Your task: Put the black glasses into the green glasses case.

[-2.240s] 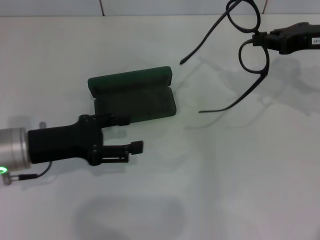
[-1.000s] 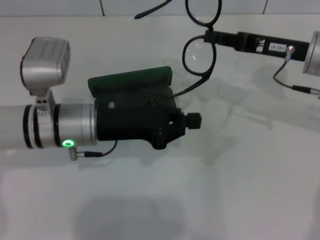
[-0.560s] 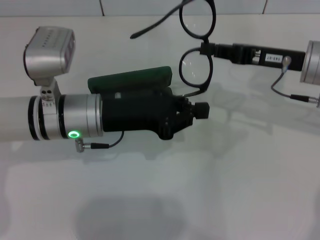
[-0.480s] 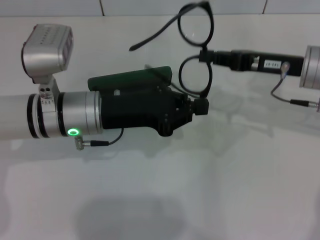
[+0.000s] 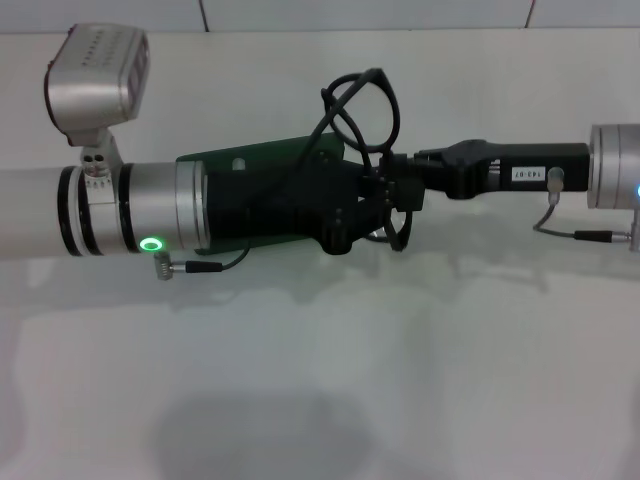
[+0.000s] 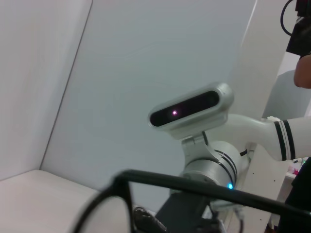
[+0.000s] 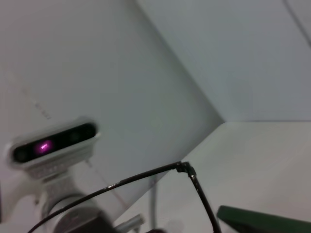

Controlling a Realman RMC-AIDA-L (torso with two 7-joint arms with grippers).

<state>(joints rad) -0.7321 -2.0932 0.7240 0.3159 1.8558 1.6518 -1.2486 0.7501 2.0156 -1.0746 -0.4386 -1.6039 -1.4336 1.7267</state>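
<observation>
The right gripper [image 5: 392, 190] has its jaws closed tight on the bridge of the black glasses [image 5: 362, 100], gripping the frame between the two lenses. The glasses are tilted in that grip: one lens rim and a temple arm rise above the grippers, while the lower rim loops down just beneath the right gripper's tip [image 5: 400, 238]. They are off the tabletop [image 5: 400, 380], right at the near end of the green glasses case [image 5: 262, 158].

The left gripper [image 5: 352, 205] comes in from the opposite side, so the two grippers meet nearly tip to tip in the head view. Its jaws are shut against the glasses frame, but dark fingers merge with dark frame there, and I cannot tell whether they grip anything.

The left arm's black wrist body lies straight across the case, hiding most of it; only the raised green lid edge and a strip of the shell show behind and under the arm. The case rests on the white tabletop.

In the left wrist view, a black rim and temple arm cross close in front [image 6: 160, 184], with the right arm's wrist camera [image 6: 190, 109] facing back beyond. In the right wrist view, a temple hinge [image 7: 187, 170] arches over a corner of the green case [image 7: 262, 221].
</observation>
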